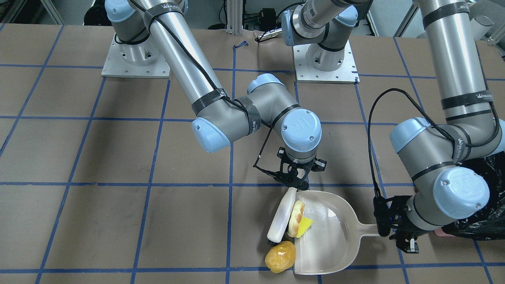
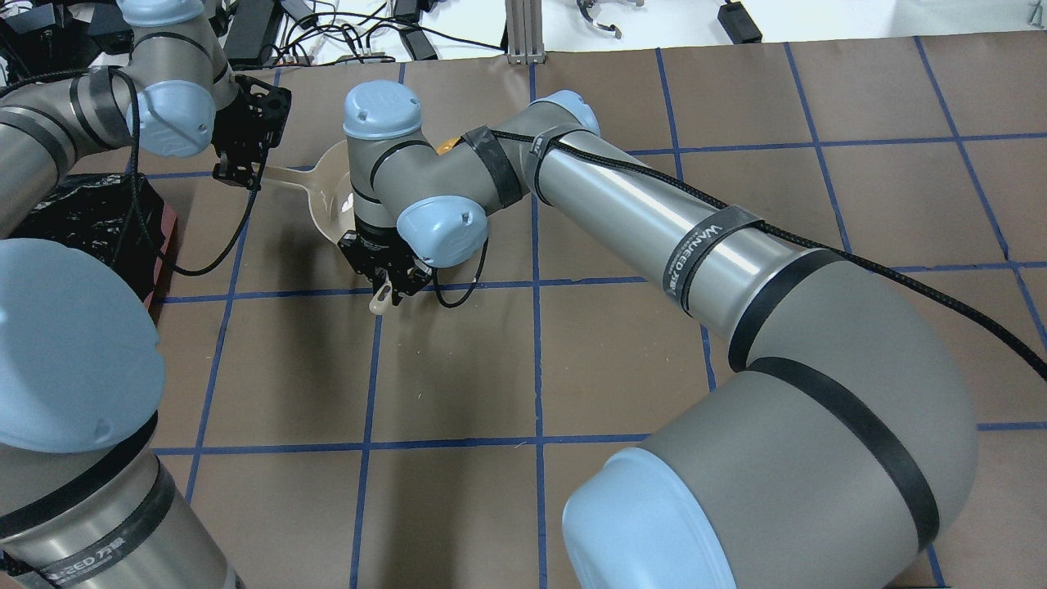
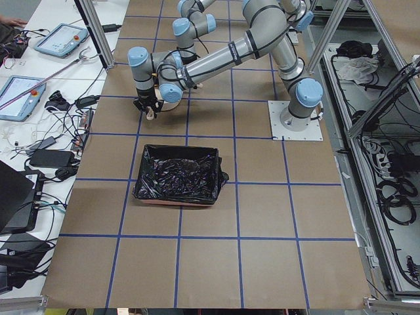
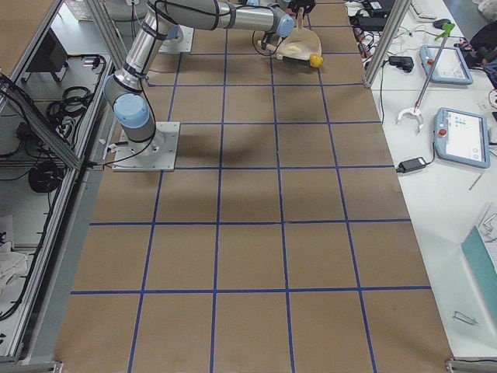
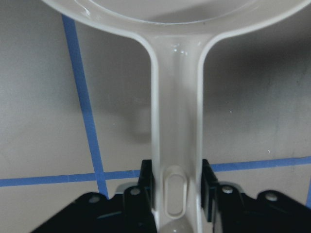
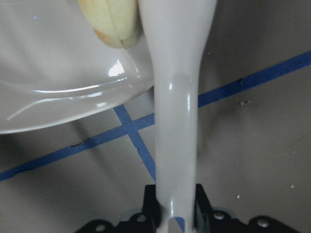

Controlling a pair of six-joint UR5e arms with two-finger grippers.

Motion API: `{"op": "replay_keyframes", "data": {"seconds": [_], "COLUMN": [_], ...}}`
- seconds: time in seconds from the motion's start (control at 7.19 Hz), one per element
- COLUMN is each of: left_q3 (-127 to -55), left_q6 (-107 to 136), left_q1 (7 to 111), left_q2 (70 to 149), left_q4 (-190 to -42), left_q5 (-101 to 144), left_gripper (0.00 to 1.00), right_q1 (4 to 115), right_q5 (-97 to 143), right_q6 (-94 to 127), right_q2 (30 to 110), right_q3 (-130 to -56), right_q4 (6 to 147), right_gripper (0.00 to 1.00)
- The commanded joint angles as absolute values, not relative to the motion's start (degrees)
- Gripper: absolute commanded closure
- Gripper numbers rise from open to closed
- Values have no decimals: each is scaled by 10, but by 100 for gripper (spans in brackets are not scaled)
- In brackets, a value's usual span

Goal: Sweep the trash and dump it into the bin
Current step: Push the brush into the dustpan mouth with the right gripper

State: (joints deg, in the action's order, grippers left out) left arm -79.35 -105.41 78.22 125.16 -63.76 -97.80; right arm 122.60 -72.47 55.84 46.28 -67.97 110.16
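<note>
Sweeping looks to be the step in hand. The right end effector pinches the handle of a white sweeping tool, whose long body lies along the open mouth of the cream dustpan, lower centre of the front-facing view. The left end effector is clamped on the dustpan's handle, with the pan tilted toward its mouth. A curved tan bread piece rests against the tool just inside the mouth, with a yellow sponge beside it. A glossy golden-brown lump lies outside, at the pan's lower left corner. Next, that lump probably needs pushing in before everything is tipped into the black-lined bin at the right edge.
</note>
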Motion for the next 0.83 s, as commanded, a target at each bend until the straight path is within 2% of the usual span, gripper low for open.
{"op": "replay_keyframes", "data": {"seconds": [0.0,0.69], "left_q3": [-793,-794], "left_q6": [-1054,-1054], "left_q1": [782,784], "left_q2": [1252,1252], "left_q4": [-638,-638], "left_q5": [-978,-978], "left_gripper": [80,80], "right_q1": [1227,1234], "right_q5": [-708,-677], "right_q6": [560,579], "right_q2": [462,461], "right_q3": [-672,-662], "right_q4": [1102,1108], "right_gripper": [100,100]}}
